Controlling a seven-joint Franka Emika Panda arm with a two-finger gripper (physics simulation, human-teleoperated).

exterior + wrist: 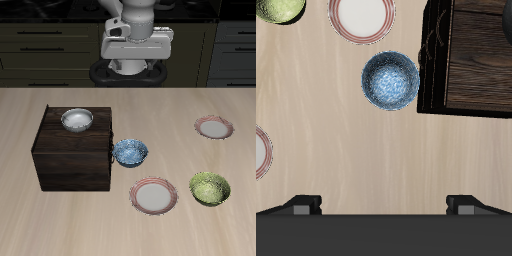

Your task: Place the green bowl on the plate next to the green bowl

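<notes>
The green bowl (pixel 210 188) stands near the table's front edge, beside the plate (pixel 155 195) with the salmon-red rim and pale centre. The plate is bare. Bowl and plate are close but apart. My gripper (pixel 134 62) hangs high at the back of the table, far from both, open and empty. In the wrist view the green bowl (pixel 278 8) is cut off by the frame edge, with the plate (pixel 361 17) beside it. My gripper (pixel 384 206) shows two dark fingertips (pixel 301 205) set wide apart with nothing between them.
A blue-patterned bowl (pixel 130 152) stands beside a dark wooden box (pixel 75 160), just behind the plate. A white-grey bowl (pixel 77 120) rests on top of the box. A smaller, paler pink plate (pixel 214 127) lies farther back than the green bowl.
</notes>
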